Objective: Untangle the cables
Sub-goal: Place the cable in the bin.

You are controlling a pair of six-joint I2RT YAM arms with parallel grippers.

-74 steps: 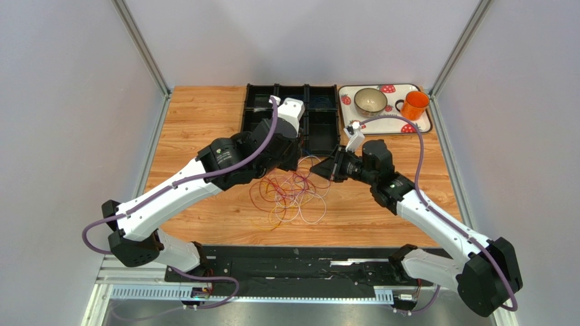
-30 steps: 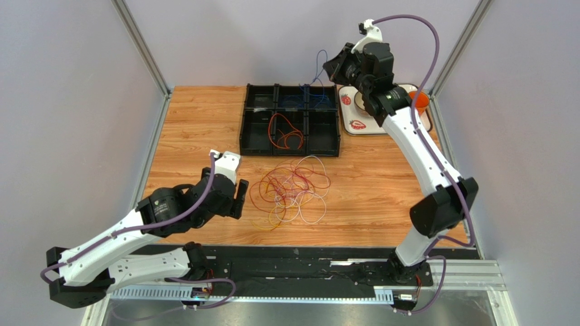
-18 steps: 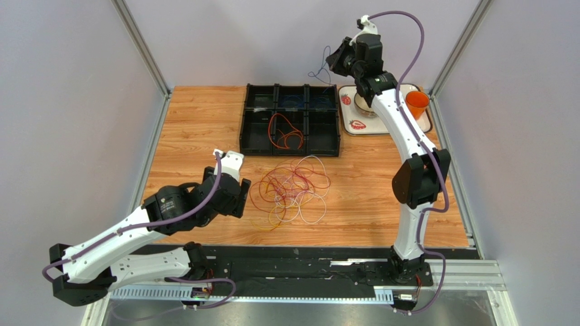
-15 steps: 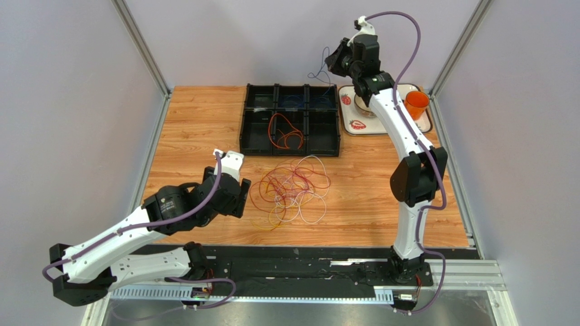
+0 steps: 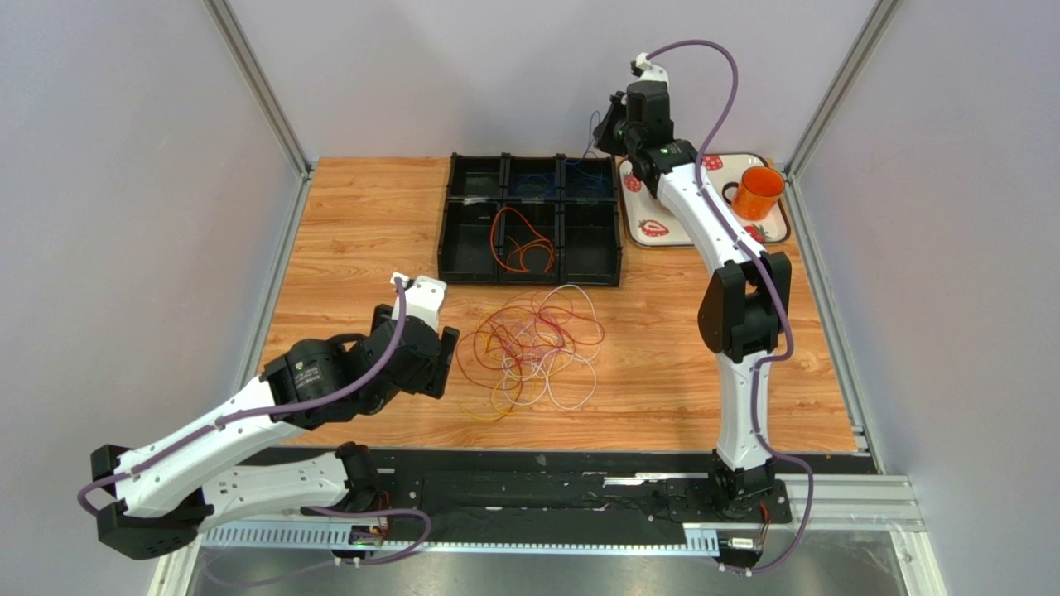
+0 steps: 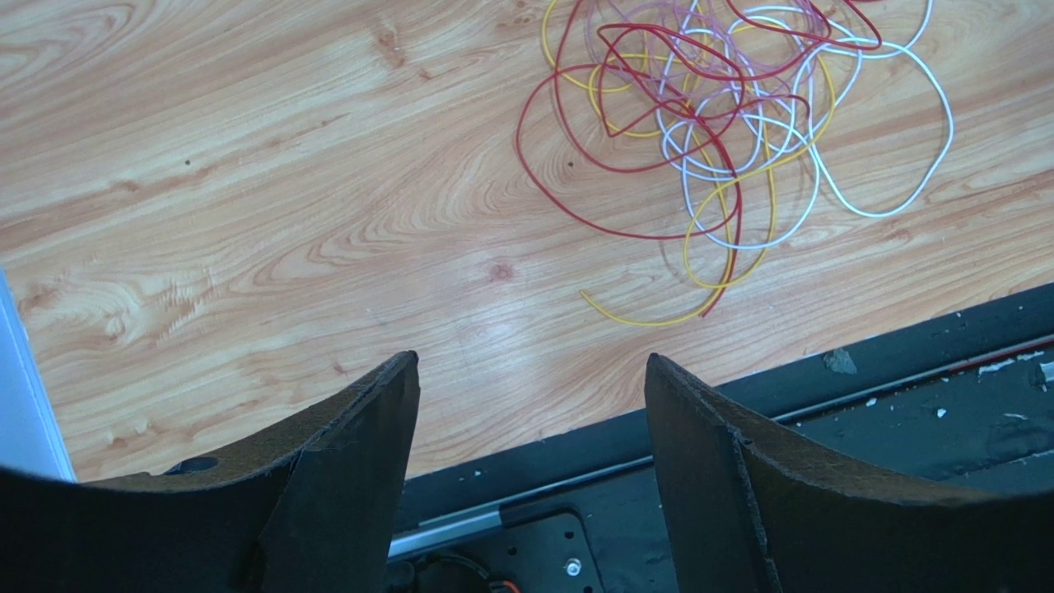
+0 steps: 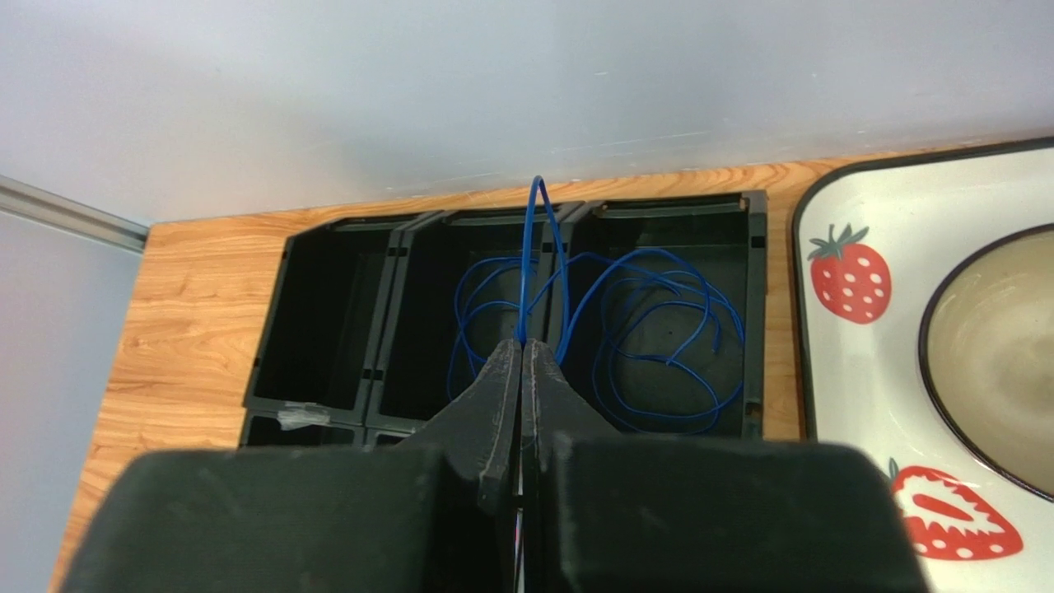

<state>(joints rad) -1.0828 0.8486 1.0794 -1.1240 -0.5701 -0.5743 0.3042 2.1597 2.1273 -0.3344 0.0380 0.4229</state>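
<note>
A tangle of cables (image 5: 535, 348) in red, yellow, orange, purple and white lies on the wooden table; the left wrist view shows the tangle (image 6: 718, 111) ahead of the fingers. My left gripper (image 5: 436, 360) hovers open and empty just left of the pile, and in its own view the left gripper (image 6: 530, 371) has its jaws wide apart over the table's near edge. My right gripper (image 5: 606, 128) is raised high over the black divided tray (image 5: 533, 276). It is shut on a blue cable (image 7: 538, 235), which loops down into the rear compartments. An orange-red cable (image 5: 523, 245) lies in a front compartment.
A strawberry-patterned serving tray (image 5: 652, 229) at the back right holds an orange cup (image 5: 755, 193) and a bowl (image 7: 1002, 358). Metal frame posts stand at both back corners. A black rail (image 5: 548, 478) runs along the table's near edge.
The right arm has lowered a little and swung slightly left, still high over the tray's rear compartments with the blue cable pinched. The left arm has barely moved.
</note>
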